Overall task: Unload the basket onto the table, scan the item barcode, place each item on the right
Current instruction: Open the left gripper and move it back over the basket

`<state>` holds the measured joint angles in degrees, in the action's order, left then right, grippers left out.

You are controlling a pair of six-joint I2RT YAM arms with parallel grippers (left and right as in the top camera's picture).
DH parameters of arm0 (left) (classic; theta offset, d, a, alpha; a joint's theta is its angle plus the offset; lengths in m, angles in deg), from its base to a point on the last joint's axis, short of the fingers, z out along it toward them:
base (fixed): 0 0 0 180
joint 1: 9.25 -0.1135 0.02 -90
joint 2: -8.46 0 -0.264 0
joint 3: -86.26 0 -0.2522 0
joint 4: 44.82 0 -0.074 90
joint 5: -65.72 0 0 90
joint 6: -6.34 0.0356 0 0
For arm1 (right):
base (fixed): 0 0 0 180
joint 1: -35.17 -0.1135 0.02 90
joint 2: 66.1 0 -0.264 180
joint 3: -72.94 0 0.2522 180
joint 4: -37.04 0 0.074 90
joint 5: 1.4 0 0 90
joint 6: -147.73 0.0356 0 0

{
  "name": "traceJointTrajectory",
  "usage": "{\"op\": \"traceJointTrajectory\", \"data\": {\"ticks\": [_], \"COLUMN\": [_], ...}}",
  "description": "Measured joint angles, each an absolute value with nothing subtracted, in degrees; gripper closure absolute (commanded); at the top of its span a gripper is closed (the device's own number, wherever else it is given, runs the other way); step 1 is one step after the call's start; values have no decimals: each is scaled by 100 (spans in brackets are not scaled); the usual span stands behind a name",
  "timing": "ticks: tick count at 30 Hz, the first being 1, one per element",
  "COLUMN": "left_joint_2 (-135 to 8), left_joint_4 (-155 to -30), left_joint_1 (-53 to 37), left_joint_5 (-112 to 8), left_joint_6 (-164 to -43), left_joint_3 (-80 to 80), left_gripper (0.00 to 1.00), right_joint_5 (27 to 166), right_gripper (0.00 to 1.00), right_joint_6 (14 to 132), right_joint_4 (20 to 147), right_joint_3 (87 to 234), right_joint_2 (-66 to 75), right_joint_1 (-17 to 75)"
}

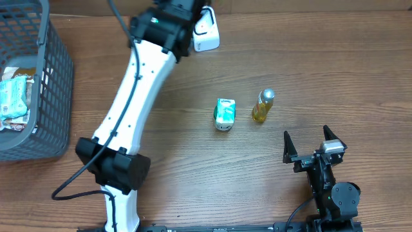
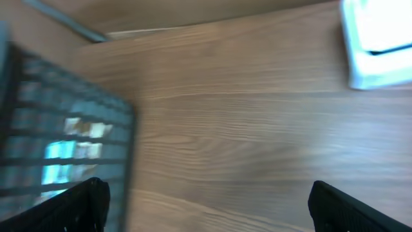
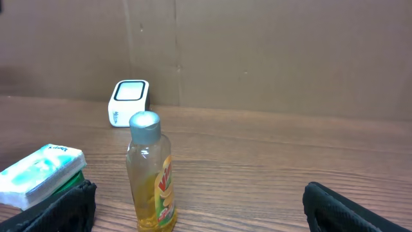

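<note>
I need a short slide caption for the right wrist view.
Open right gripper faces an upright yellow bottle, a teal carton at left, white scanner behind.

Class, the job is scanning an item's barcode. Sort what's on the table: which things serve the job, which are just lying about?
For the job: white scanner; carton or yellow bottle, likely items to scan.
Lying about: grey basket, packets inside it.

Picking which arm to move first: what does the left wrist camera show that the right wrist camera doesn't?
Only left wrist: the grey mesh basket with packets inside. Only right wrist: the yellow bottle with a silver cap and the green-and-white pack beside it. Both: the white scanner and the wooden table.
</note>
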<state>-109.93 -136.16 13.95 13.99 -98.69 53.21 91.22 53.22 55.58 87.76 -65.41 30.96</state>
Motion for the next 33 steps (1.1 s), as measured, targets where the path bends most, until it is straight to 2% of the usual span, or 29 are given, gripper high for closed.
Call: {"op": "traceJointTrajectory", "data": {"ticks": [6,13,33], "left_joint_2": [-10993,-10993,-10993], "left_joint_4": [-13769,-13767,-13680], "left_joint_1": [1017,506,-1392], "left_joint_5": [2220,2520,1962], "left_joint_6": [-9683,-9654,-9652], "left_joint_3": [5328,5332,5332], "left_gripper": [0,0,0], "right_joint_5": [9119,9119,9117], "right_gripper": [0,0,0], "right_joint_6": [5322,5324,5324], "right_joint_4": [5558,5558,5558], "right_joint_3": [8776,8776,8776], "right_joint_2": [-6541,-6541,-6541], "right_joint_1": [3096,3096,3096]}}
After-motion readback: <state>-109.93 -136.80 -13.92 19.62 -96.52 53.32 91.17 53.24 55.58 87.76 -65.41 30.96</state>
